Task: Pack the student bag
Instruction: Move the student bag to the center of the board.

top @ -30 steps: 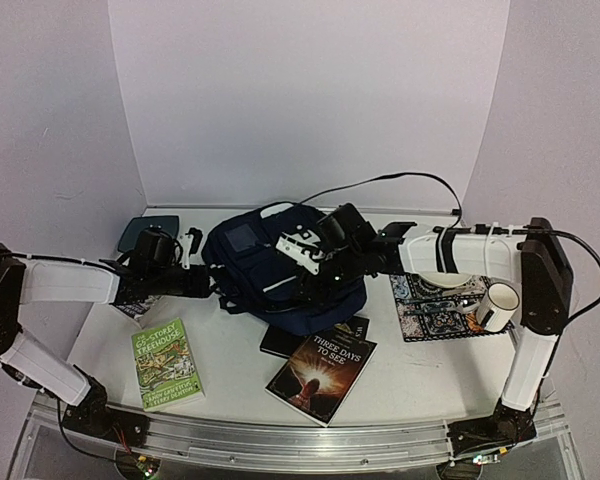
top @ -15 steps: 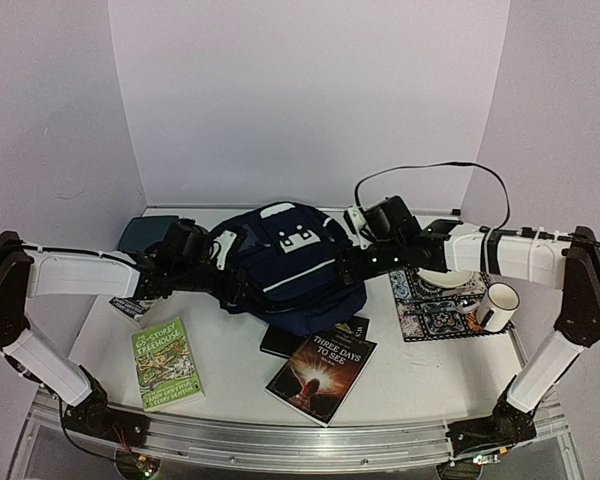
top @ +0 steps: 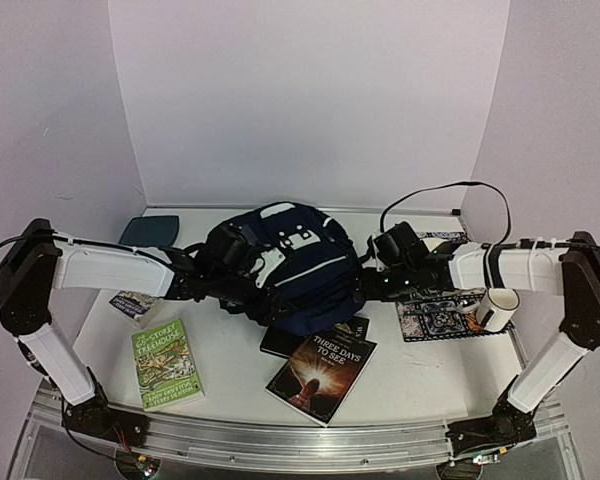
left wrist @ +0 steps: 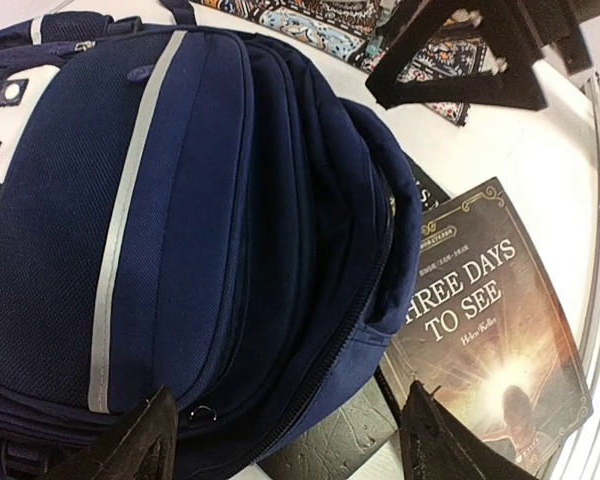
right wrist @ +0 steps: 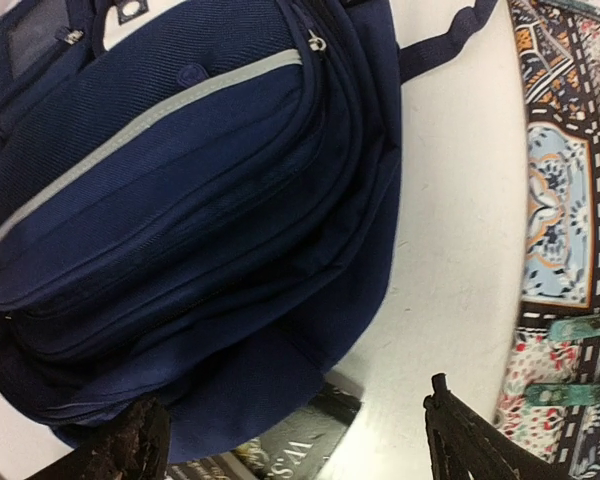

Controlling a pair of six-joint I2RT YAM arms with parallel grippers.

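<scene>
The student bag [top: 298, 272], dark navy with thin pale stripes and white buckle patches, lies flat in the middle of the table. My left gripper [top: 250, 278] sits at its left side, open, its jaws spanning the bag's zipped lower edge [left wrist: 310, 370] without closing on it. Against the bag's right side is my right gripper [top: 366, 284], also open. In the right wrist view the bag [right wrist: 180, 200] fills the left and upper left of the frame. Nothing is held.
A black book [top: 283, 343] pokes out from under the bag's near edge. "Three Days to See" [top: 323, 375] lies in front of it, and a green book [top: 167, 363] at the near left. A patterned mat [top: 435, 305] with a mug [top: 497, 307] lies right. A teal pad [top: 148, 231] is at the back left.
Both grippers have opened wider. My right gripper came off the top of the bag and dropped to its right side. My left gripper moved right, up against the bag.
</scene>
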